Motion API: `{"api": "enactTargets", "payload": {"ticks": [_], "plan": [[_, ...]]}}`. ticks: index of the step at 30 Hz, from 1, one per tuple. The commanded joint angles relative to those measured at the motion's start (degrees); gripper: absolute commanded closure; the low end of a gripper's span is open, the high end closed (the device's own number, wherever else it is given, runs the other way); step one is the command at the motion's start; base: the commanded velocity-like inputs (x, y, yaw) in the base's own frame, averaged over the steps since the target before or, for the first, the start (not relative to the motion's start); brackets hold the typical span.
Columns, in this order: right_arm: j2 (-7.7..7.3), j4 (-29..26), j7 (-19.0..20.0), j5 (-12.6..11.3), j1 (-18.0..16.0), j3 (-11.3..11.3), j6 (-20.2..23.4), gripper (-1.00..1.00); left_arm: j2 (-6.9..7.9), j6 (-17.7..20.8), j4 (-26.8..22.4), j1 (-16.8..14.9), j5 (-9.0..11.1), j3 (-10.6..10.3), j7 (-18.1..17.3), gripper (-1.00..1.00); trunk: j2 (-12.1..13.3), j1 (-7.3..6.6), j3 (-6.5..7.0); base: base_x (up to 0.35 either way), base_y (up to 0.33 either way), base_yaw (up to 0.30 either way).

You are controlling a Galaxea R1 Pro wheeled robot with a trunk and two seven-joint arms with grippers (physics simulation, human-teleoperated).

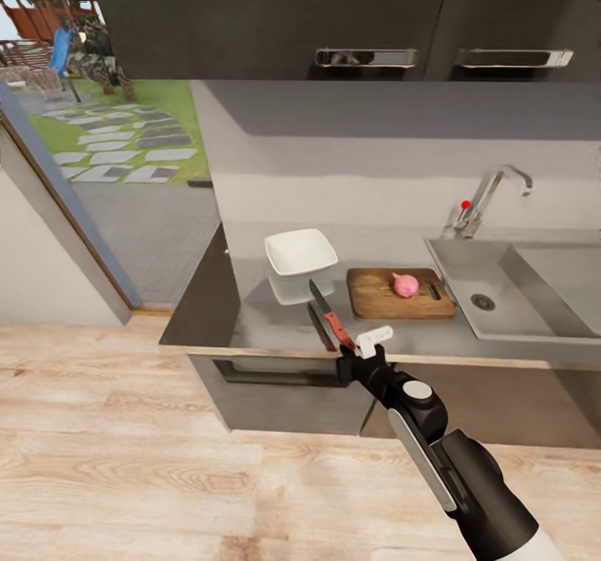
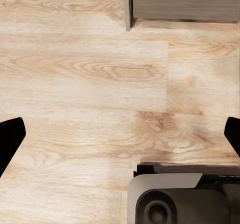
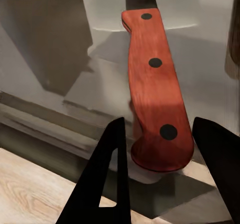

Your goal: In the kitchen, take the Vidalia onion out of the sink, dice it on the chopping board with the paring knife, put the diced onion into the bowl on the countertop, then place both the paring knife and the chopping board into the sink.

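On the chopping board [image 1: 401, 293] sits the Vidalia onion [image 1: 406, 285], whole, already out of the sink [image 1: 501, 294]. Nearer the countertop [image 1: 275, 319] edge, the right gripper [image 3: 157, 149] has its fingers closed around the paring knife [image 1: 332, 317] handle's butt. Dicing, filling the bowl [image 1: 300, 262] and sinking both tools remain.

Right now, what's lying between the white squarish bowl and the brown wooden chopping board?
In the head view, only bare grey countertop separates the white squarish bowl from the brown wooden chopping board; the red-handled paring knife sits nearer the counter's front edge.
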Motion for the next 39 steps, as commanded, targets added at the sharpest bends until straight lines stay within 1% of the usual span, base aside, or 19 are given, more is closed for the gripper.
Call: {"api": "enactTargets", "payload": {"ticks": [1, 13, 16, 22, 32, 39], "plan": [[-0.05, -0.08, -0.32, -0.37, -0.06, 0.09, 0.23, 1.0, 0.03, -0.09, -0.06, 0.02, 0.59, -0.09, 0.07, -1.0, -0.08, 0.02, 0.02, -0.103, -0.067, 0.0], [-0.05, -0.18, -0.36, -0.35, -0.06, 0.0, 0.18, 1.0, 0.03, -0.09, 0.02, 0.02, 0.59, -0.09, 0.09, -1.0, -0.08, 0.02, 1.12, -0.209, -0.187, 0.0], [-0.05, -0.3, -0.35, -0.35, -0.06, -0.02, 0.17, 1.0, 0.03, -0.09, 0.06, 0.02, 0.59, -0.09, 0.13, -1.0, -0.08, 0.02, 1.39, -0.04, -0.169, 0.0], [-0.05, -0.51, -0.4, -0.35, -0.06, -0.03, 0.15, 1.0, 0.03, -0.09, 0.6, 0.02, 0.59, -0.09, 0.18, -1.0, -0.08, 0.02, 1.94, 0.21, -0.113, 0.0], [-0.05, -1.18, -0.43, -0.35, -0.06, -0.05, 0.15, 1.0, 0.03, -0.09, 0.82, 0.02, 0.59, -0.09, 0.18, -1.0, -0.08, 0.02, 2.86, 0.258, -0.194, 0.0], [-0.05, -1.24, -0.43, -0.35, -0.06, -0.12, -0.13, 1.0, 0.03, -0.09, 1.16, 0.02, 0.59, -0.09, 0.18, -1.0, -0.08, 0.02, 3.51, 0.124, -0.222, 0.0]]}}
